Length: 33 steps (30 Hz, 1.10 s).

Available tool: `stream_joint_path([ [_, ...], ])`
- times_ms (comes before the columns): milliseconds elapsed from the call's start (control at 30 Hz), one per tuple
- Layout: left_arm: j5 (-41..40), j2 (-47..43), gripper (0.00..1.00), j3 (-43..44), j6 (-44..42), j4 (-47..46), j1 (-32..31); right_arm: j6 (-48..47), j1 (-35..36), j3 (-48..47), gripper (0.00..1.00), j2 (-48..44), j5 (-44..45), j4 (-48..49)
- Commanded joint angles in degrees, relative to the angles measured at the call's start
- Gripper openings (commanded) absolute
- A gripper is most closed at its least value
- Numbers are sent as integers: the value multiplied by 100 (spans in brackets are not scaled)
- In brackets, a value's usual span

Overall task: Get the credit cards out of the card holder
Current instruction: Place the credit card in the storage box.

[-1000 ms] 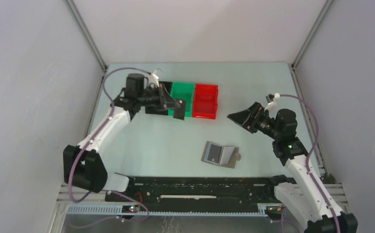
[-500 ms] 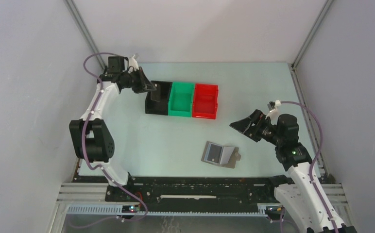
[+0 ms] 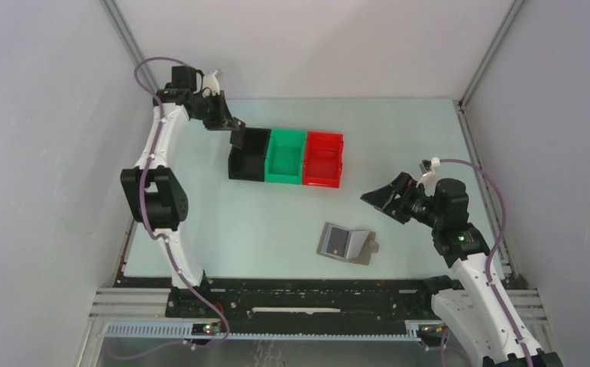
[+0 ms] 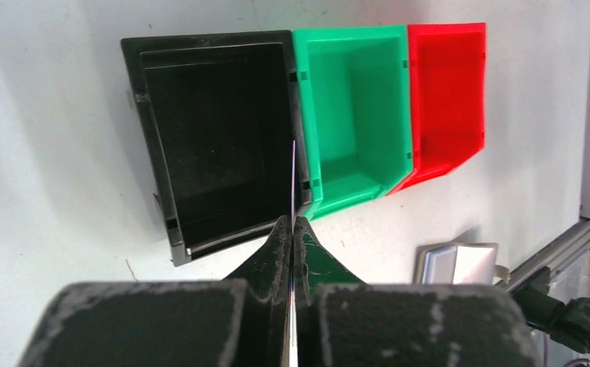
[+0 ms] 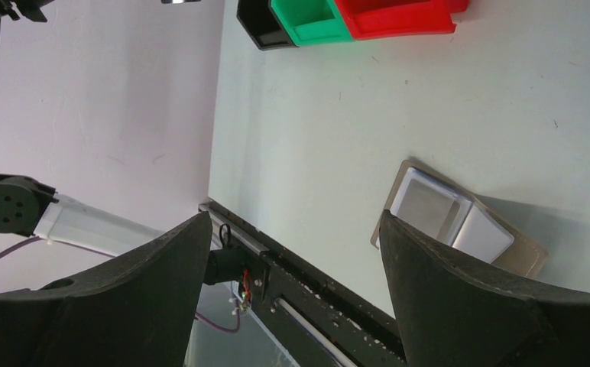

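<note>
1. The left claw is clenched on one of the credit cards. The wrist view shows the card only by its thin edge, so I cannot tell its colour.
2. In the top view this claw stands at the far left corner of the black bin, above it.
3. The black bin, the green bin and the red bin stand in one row, touching each other, on the far part of the tabletop.
4. The card holder lies unfolded on the near part of the tabletop, well apart from the bins. Its pale inner pockets face up. I cannot tell whether a card is in them.
5. The right claw is released, with its jaws wide apart. It hangs in the air near the right side of the card holder and touches nothing.
6. In the right wrist view the card holder appears just beyond the right-hand finger.
</note>
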<state>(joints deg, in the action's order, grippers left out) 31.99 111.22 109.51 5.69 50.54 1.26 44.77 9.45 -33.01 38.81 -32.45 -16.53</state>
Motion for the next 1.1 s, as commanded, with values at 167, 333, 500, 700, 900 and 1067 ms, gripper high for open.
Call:
stream_joint_path([
  [167, -288, 754, 0, 528, -179, 72, -3, -30, -31, 6, 88, 144, -139, 303],
  [333, -393, 1098, 0, 576, 106, -358, -47, -39, -27, 6, 88, 67, -56, 201],
  [500, -542, 1478, 0, 637, 315, -674, -79, -12, -18, 6, 87, 64, -19, 191],
  [700, -460, 1783, 0, 682, 469, -870, -82, -31, -14, 10, 87, 39, 45, 98],
  [900, -373, 2019, 1, 781, 558, -978, -278, 17, -11, 6, 87, 103, 76, 134],
  [1067, -615, 2070, 10, 766, 694, -1005, -306, 31, -5, 6, 86, 67, 150, 69],
])
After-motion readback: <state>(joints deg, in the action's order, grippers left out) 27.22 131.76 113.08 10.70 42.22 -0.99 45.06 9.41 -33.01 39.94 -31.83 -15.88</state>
